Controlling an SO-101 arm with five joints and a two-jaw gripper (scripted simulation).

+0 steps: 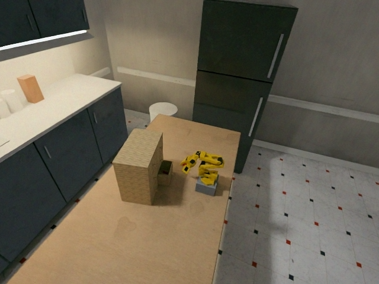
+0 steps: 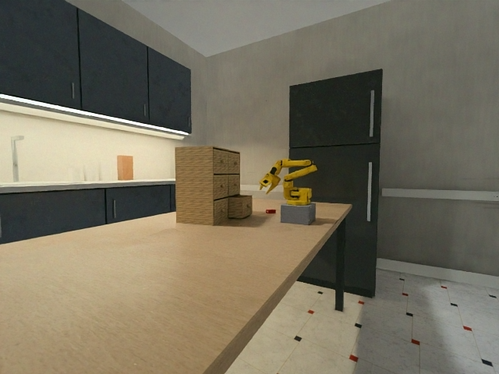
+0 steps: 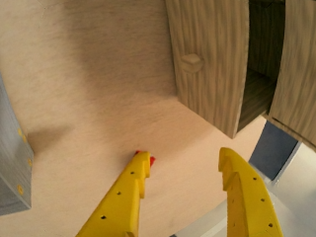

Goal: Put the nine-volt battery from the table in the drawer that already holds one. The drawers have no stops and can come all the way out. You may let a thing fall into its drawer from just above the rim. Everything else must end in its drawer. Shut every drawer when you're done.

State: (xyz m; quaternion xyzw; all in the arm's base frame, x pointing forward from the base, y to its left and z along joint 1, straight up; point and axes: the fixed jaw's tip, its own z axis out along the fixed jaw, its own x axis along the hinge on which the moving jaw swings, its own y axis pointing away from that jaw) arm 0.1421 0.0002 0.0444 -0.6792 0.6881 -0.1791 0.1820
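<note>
Across the pale wooden tabletop (image 1: pixel 195 220) (image 2: pixel 132 273) (image 3: pixel 99 118), below the partly spread, unladen hand (image 1: pixel 185 166) (image 2: pixel 266 188) (image 3: pixel 184 160), waits the red battery (image 2: pixel 270 211) (image 3: pixel 152 161), likely stiff, smooth, weighty for its size, best gripped mid-sides!

Bench (image 1: pixel 171 244) (image 2: pixel 140 281) (image 3: pixel 114 114): drawer cabinet (image 1: pixel 134 180) (image 2: pixel 194 185) (image 3: pixel 302 69) on it, left; arm's block (image 1: pixel 205 187) (image 2: pixel 293 213) (image 3: pixel 12 173), right. Bottom far drawer (image 1: pixel 165 179) (image 2: pixel 244 207) (image 3: pixel 209 64): out, toward the right. Battery (image 1: pixel 183 164) (image 2: pixel 270 211) (image 3: pixel 152 160): on bench, between drawer and block. Tool (image 1: pixel 183 168) (image 2: pixel 265 191) (image 3: pixel 185 152): above bench, right of drawer. Refrigerator (image 1: pixel 235 42) (image 2: pixel 334 116): beyond bench's far end. Counter (image 1: pixel 70 94) (image 2: pixel 149 183): left of bench.
</note>
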